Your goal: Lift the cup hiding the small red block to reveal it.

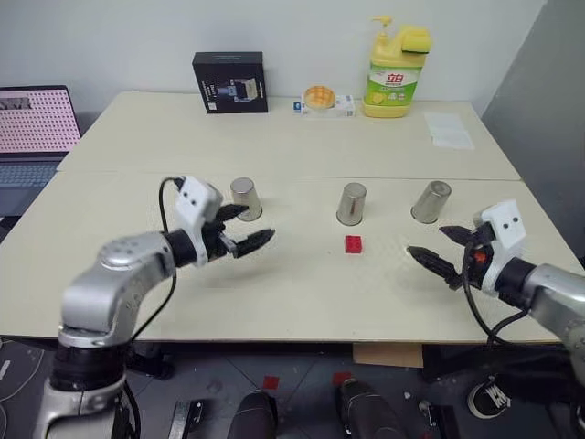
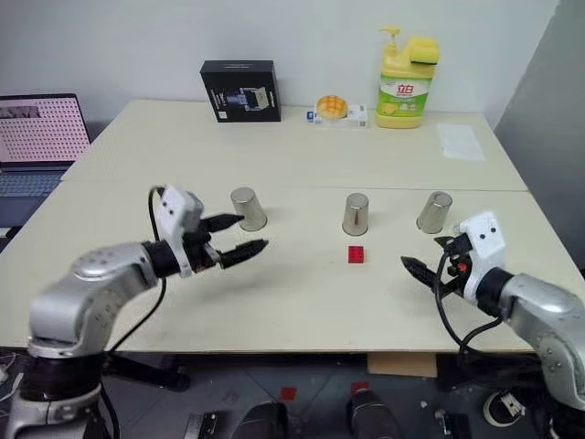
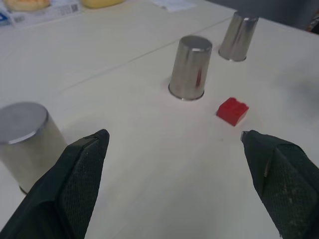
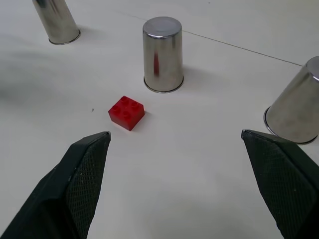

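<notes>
1. The table point(image 1: 274, 302) is a pale, wide surface whose far edge runs along the wall.
2. A laptop point(image 1: 35, 128) sits past the table's far left corner, screen lit.
3. A yellow detergent bottle point(image 1: 391, 78) stands at the far edge, right of centre; a black box point(image 1: 229, 82) stands at the same edge, left of centre, with a small round bun between them. A sheet of paper point(image 1: 449, 130) lies near the far right corner.
4. The left gripper point(image 1: 239, 229) hovers over the left half of the table, fingers spread wide, grasping nothing.
5. The right gripper point(image 1: 445, 251) hovers near the right edge, fingers likewise spread apart and empty.
6. Three steel cups stand upside down in a row across the middle: the left cup point(image 1: 245, 198) just beyond the left gripper, the middle cup point(image 1: 352, 203) and the right cup point(image 1: 430, 201).
7. The small red block point(image 1: 353, 243) lies uncovered on the bare surface, just in front of the middle cup, towards the near edge, touching no cup.
</notes>
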`<state>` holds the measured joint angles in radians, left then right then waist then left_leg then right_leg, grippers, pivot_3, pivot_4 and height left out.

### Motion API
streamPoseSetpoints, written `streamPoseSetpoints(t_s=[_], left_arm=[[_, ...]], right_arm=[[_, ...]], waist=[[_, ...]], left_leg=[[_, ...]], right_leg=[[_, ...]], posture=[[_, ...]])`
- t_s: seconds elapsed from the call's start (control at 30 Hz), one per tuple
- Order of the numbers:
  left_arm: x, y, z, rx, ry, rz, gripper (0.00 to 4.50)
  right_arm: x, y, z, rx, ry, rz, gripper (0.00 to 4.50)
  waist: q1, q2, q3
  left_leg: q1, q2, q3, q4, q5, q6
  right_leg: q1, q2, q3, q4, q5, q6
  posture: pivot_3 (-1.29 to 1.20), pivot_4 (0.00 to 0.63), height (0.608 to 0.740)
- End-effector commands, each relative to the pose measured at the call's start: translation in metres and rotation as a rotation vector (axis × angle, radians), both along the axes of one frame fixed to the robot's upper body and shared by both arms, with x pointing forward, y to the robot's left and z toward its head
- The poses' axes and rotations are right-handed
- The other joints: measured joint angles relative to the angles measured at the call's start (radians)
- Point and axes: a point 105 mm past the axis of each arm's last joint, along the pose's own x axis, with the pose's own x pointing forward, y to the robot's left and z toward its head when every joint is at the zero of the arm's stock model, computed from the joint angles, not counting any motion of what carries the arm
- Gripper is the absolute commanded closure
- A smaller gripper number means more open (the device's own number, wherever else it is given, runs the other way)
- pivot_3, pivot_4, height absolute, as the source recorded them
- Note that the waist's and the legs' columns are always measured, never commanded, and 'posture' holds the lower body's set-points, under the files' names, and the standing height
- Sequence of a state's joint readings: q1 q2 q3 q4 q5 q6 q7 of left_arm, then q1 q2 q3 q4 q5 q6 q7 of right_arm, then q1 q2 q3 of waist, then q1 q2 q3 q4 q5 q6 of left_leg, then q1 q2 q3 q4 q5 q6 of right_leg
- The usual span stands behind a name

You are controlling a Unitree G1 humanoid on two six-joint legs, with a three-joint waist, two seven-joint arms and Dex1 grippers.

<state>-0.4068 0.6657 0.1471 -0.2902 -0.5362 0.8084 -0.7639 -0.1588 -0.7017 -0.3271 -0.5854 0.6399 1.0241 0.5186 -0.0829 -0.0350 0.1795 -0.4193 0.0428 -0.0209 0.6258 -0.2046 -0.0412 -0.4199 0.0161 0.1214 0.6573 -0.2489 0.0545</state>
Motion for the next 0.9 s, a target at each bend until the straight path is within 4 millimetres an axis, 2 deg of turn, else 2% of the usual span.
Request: streamPoseSetpoints(t_s=[0.03,0.2,0.43,0.77,0.9], left_arm=[[0.001,-0.001,0.001,0.018,-0.011,-0.013,0.00],[0.000,-0.011,-0.001,0.008,0.000,-0.037,0.00],[-0.001,-0.013,-0.003,0.004,0.004,-0.036,0.00],[-0.009,-0.016,-0.005,-0.005,0.003,-0.016,0.00],[-0.008,-0.008,-0.006,0.001,0.011,0.003,0.00]], right_arm=[[0.002,-0.010,0.012,-0.007,-0.042,-0.031,0.03],[0.002,-0.014,0.010,-0.009,-0.041,-0.049,0.03],[0.009,-0.017,0.014,0.020,-0.069,-0.094,0.03],[0.017,-0.007,0.007,0.033,-0.054,-0.088,0.03],[0.017,0.002,0.003,0.036,-0.046,-0.076,0.03]], waist=[[0.000,0.000,0.000],[0.001,0.000,0.000],[0.001,0.000,0.000],[0.002,0.000,0.000],[0.001,0.000,0.000]], left_leg=[[0.000,0.000,0.000,0.000,0.000,0.000],[-0.001,0.000,0.000,0.000,0.000,0.000],[-0.001,0.000,0.000,0.001,0.000,0.000],[-0.001,0.000,-0.001,0.001,0.000,0.000],[-0.001,0.000,0.000,0.001,0.000,0.000]], right_leg=[[0.000,0.000,0.000,0.000,0.000,0.000],[-0.001,0.000,0.000,0.000,0.000,0.000],[0.000,0.000,0.000,0.001,0.000,0.000],[0.000,0.000,0.000,0.001,0.000,0.001],[0.000,0.000,0.000,0.001,0.000,0.001]], posture=[[0.00,0.150,0.740],[0.00,0.150,0.740],[0.00,0.150,0.740],[0.00,0.150,0.740],[0.00,0.150,0.740]])
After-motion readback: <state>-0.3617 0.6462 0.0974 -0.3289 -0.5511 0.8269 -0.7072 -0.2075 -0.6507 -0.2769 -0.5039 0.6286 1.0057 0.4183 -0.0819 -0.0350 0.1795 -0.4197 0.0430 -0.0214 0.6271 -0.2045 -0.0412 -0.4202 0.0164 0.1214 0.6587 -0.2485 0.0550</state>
